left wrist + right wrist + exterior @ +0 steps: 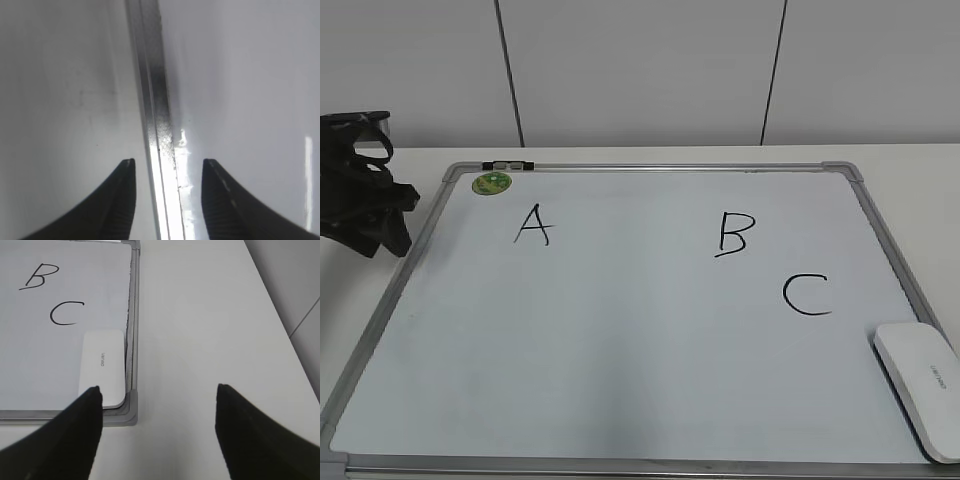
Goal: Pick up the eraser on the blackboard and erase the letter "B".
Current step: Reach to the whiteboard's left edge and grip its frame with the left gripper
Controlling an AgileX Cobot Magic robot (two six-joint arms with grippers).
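exterior view: the eraser (920, 390) lies in the blackboard's (620, 330) near right corner, the letter "B" (734, 234) close above the "C" (808, 295) — a wide wipe could smear it.

left wrist view: left end effector (168, 167) spread, straddling the frame (157, 110).

right wrist view: right end effector (159, 392) spread, empty, off beside the eraser (102, 367) — descending here could catch the frame corner (131, 412).

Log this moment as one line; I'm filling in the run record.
stage: pre-grasp | eraser: on blackboard, near corner, untouched | letter "B": intact | left gripper: open | right gripper: open
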